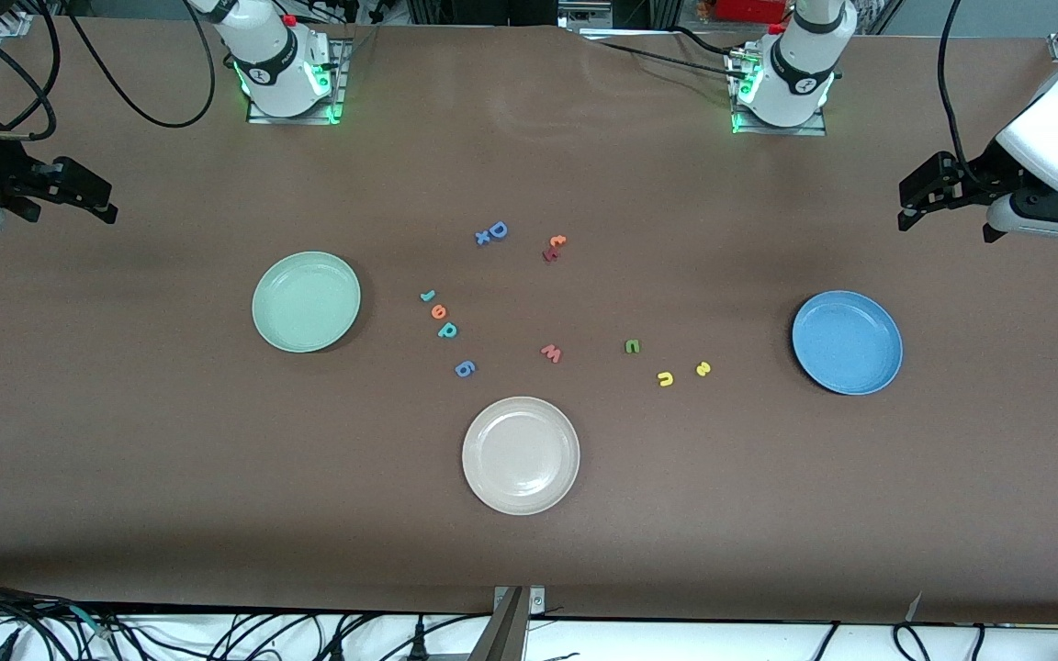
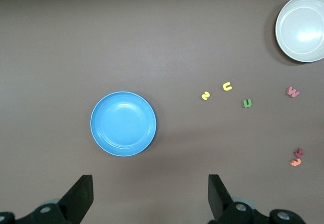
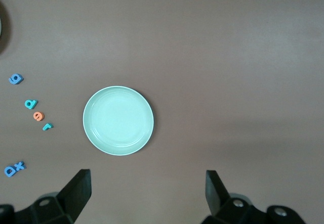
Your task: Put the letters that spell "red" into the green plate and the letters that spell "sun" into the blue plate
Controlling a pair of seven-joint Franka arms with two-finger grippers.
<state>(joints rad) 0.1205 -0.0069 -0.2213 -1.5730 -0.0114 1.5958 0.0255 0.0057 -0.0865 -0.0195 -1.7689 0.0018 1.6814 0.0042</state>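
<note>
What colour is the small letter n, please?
The letter n is dark green, clearest in the front view.

The round shallow-rimmed plastic plate [image 1: 306, 302] was pale mint green; its twin plate [image 1: 847, 342] was bright blue. The tiny foam letter e [image 1: 440, 312] was orange.

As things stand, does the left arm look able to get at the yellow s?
Probably yes: the left gripper hangs open at its end of the table, and the yellow s lies flat beside the blue plate, nothing covering it.
</note>
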